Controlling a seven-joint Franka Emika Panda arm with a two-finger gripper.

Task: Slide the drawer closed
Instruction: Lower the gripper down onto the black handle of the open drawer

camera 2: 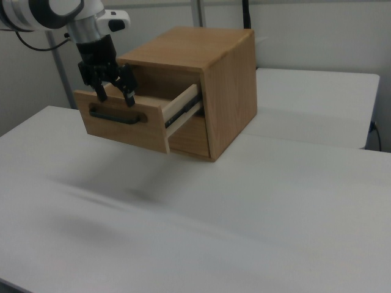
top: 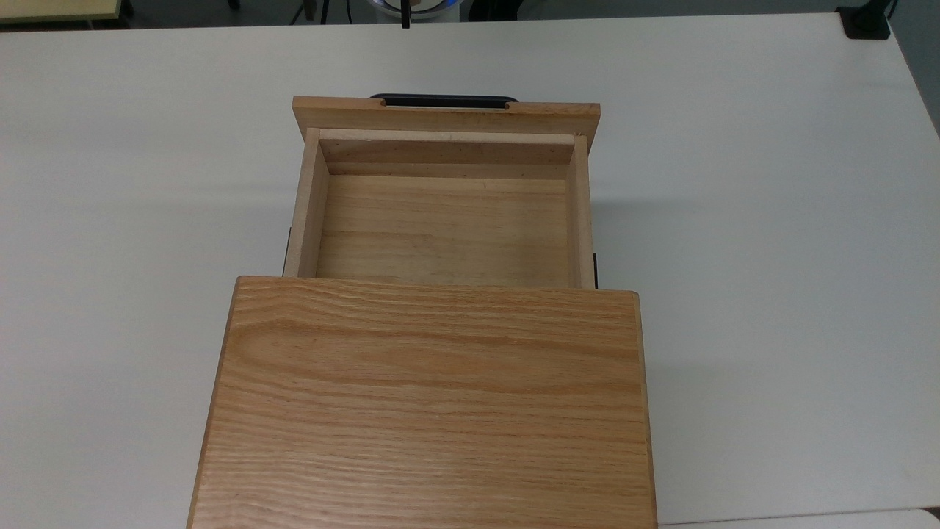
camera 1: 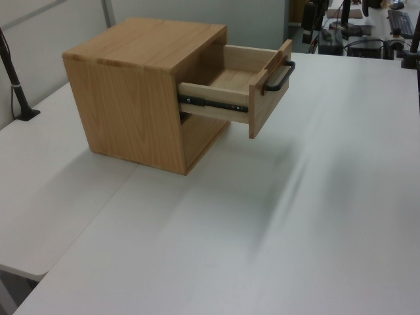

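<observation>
Drawer (top: pixel 444 228) of light oak with a thin black bar handle (camera 2: pixel 117 115) is seen pulled well out of the larger oak cabinet (top: pixel 429 404) on the white surface (top: pixel 771 257). Well above and out in front of the front panel, the black two-finger tool (camera 2: pixel 113 93) is held with fingers parted, gripping nothing.

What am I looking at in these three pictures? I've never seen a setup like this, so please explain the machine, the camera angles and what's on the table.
These are three fixed cameras on one white table. The top view looks straight down, and the left view and right view look from opposite sides.

On the table stands an oak cabinet with its drawer pulled far out. The drawer is empty and has a black bar handle on its front panel.

The machine is a robot arm, white with black joints, ending in a two-finger gripper. In the right view the gripper hangs out in front of the drawer's front panel, well above the handle, fingers apart and holding nothing. The job is to slide the drawer shut, and it is not yet done.
</observation>
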